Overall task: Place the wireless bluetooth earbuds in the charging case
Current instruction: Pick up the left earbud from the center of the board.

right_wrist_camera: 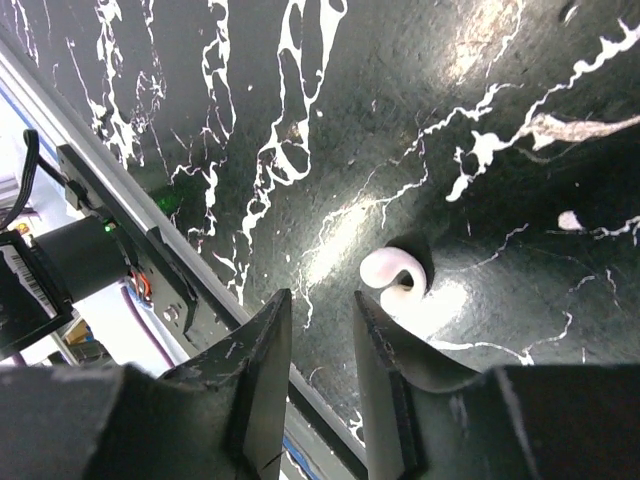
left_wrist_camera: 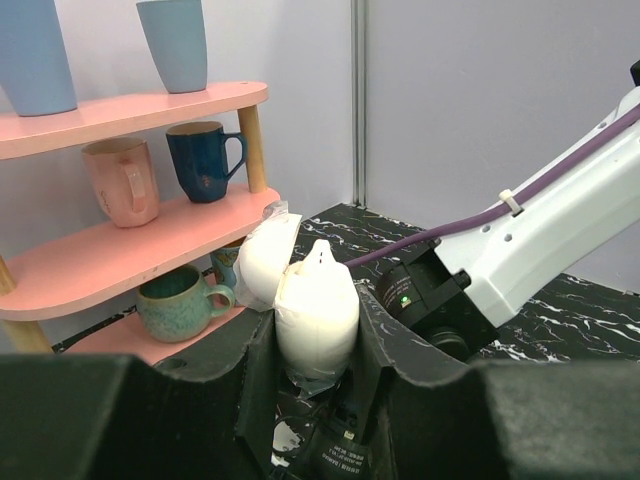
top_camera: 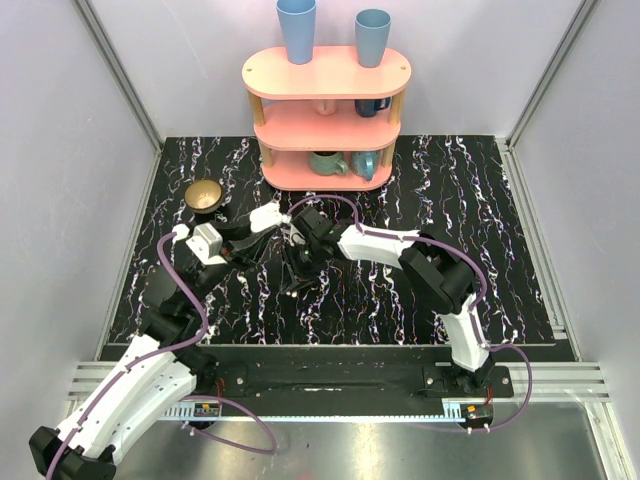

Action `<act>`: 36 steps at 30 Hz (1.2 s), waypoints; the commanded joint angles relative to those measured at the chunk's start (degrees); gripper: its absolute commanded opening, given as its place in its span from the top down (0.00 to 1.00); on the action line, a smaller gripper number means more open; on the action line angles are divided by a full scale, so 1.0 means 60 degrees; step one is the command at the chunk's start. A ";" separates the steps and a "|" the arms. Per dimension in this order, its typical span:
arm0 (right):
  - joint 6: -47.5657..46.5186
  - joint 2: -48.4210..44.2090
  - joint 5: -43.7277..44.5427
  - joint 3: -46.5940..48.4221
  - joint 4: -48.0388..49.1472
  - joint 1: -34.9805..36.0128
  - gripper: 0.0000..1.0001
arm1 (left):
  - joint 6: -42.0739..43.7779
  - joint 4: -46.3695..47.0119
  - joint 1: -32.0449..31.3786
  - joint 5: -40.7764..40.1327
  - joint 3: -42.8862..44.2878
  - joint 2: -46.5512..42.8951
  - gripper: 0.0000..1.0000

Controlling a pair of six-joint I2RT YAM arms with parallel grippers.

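— Where's the case (left_wrist_camera: 318, 300)?
— Pinched in the left claw (left_wrist_camera: 315, 335), held up off the table (right_wrist_camera: 200, 120), its lid (left_wrist_camera: 262, 262) hinged open toward ten o'clock. Seen from above, it hangs at eleven o'clock of the right claw (right_wrist_camera: 318, 305).
— And the earbud (right_wrist_camera: 393, 272)?
— One lies loose on the table, just beside the right claw's tips at one o'clock, outside them. Those jaws stand a narrow slit apart with nothing in between.
— Tricky pick?
— I'd think so. It's a tiny, light, glossy, hard bead, and it would likely squirt out under a skewed squeeze. I'd straddle the rounded body, centred, and close gently.
— The other one?
— A white nub (left_wrist_camera: 320, 252) pokes from the case's top. Whether that's it, I can't tell.
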 commanded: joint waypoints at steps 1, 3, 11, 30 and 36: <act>0.0069 0.0294 0.0498 0.0415 -0.0231 0.0108 0.62 | -0.0035 0.0328 0.0013 -0.0260 0.0294 -0.0204 1.00; 0.0084 0.0323 0.0689 0.0401 -0.0246 0.0137 0.62 | -0.0035 0.0328 0.0013 -0.0290 0.0265 -0.0234 1.00; -0.0062 0.0193 0.1216 0.0241 -0.0495 0.0137 0.62 | -0.0049 0.0254 0.0013 -0.0334 0.0265 -0.0336 1.00; -0.0018 -0.0892 0.1759 -0.0888 -0.0422 -0.0580 0.63 | -0.0064 0.0240 0.0013 -0.0437 0.0118 -0.0425 1.00; -0.0121 -0.0981 0.1598 -0.1021 -0.0436 -0.0771 0.66 | -0.0108 0.0269 0.0013 -0.0466 0.0045 -0.0468 1.00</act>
